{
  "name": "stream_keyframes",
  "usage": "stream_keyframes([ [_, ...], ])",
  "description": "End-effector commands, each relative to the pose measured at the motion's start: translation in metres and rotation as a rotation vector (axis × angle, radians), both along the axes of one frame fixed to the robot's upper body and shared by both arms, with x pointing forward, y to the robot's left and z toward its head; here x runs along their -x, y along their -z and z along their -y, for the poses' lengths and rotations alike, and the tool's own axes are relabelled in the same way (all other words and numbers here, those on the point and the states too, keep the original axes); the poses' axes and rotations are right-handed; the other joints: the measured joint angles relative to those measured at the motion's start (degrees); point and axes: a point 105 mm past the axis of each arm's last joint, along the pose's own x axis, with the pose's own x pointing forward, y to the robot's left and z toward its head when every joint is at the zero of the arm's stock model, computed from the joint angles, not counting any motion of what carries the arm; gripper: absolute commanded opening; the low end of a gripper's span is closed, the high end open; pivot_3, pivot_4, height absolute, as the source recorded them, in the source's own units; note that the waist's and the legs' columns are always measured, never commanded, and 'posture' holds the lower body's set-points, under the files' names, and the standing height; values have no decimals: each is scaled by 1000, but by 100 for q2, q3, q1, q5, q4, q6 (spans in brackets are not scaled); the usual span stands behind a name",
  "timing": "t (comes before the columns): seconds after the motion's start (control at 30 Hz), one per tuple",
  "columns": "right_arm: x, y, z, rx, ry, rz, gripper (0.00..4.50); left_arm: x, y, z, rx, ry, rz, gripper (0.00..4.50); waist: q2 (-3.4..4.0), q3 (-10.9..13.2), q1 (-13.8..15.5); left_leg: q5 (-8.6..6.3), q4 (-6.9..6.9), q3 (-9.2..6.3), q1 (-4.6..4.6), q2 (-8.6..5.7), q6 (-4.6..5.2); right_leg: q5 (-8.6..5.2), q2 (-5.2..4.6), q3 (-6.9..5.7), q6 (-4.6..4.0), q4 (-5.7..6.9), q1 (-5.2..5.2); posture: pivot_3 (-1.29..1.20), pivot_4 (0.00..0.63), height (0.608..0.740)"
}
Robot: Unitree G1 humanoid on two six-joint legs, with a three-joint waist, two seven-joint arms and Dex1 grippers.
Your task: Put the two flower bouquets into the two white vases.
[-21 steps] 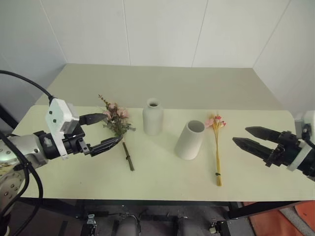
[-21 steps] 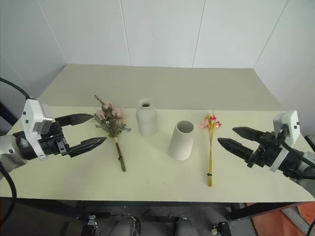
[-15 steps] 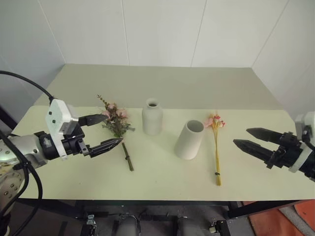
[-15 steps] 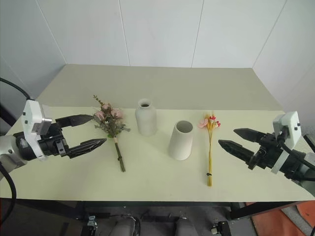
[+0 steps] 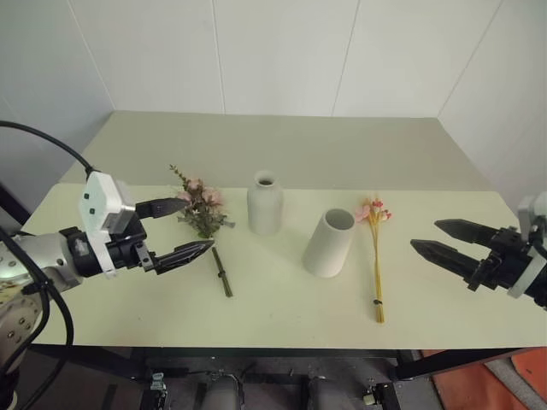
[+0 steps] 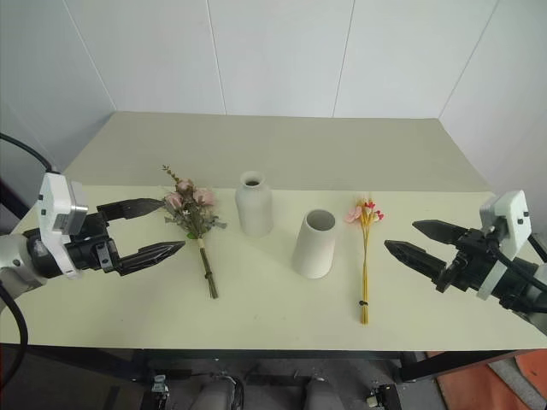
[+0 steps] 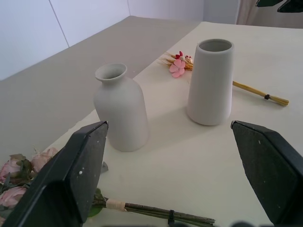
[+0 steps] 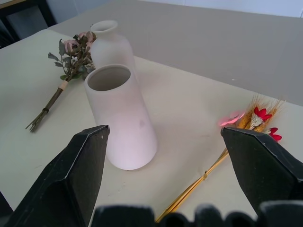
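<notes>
Mid-left, the rose bouquet looks light and floppy, best pinched at its stems; both grippers, left and right, stand spread and empty.

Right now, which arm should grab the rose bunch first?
Left. The open left gripper hovers just beside the rose bunch lying on the table; the right gripper sits on the far side, beyond both vases, nearer the straw bundle.

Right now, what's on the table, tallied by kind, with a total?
White vases: 2, a narrow-necked bottle vase and a wider cylinder vase
Flower bouquets: 2, a pink rose bunch and a slim yellow straw bundle
Total: 4
</notes>
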Motion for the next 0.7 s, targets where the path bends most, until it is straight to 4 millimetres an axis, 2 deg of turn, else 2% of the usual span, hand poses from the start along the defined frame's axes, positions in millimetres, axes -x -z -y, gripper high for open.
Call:
stream_keyframes([
  [0.03, -1, -9, -3, 27, -1, 40, 4467, 0, -10, 2, -8, 23, 50, 4500, 0, 0, 0, 0, 0, 0, 0, 0, 0, 0, 0, 0, 0, 0, 0, 0, 150, 740],
  [0.17, -6, -2, -5, 46, 17, -40, 4467, -2, -11, 5, -8, 44, 54, 4500, 0, 0, -10, 0, 0, 1, -1, 0, 0, 0, 0, 1, 0, -1, -1, 0, 150, 740],
  [0.37, -15, 2, -16, 90, 6, -44, 4467, -4, -15, 8, -13, 75, 62, 4500, 0, 0, -8, 0, 0, 3, 0, 0, 0, 0, 1, 3, 0, 0, -1, 0, 150, 740],
  [0.47, -16, -4, -18, 84, 1, -18, 4467, -17, -8, -2, -92, -60, 8, 4500, -2, 0, -8, 0, 0, 2, -2, 0, 0, 0, 2, 3, 1, 0, -3, 0, 150, 740],
  [0.6, -13, -16, -23, 80, -45, 29, 4467, -45, 22, -29, -264, -372, -285, 4500, -4, 2, 10, 0, 2, -3, 0, -2, 1, 6, 2, 2, 14, 5, 0, 0, 150, 740],
  [0.7, -12, -24, -25, 91, -81, 62, 4467, -57, 28, -28, -263, -455, -414, 4500, -5, 2, 8, 0, 1, -1, 3, -4, 0, 19, 2, 4, 38, 0, 2, 0, 150, 740],
])
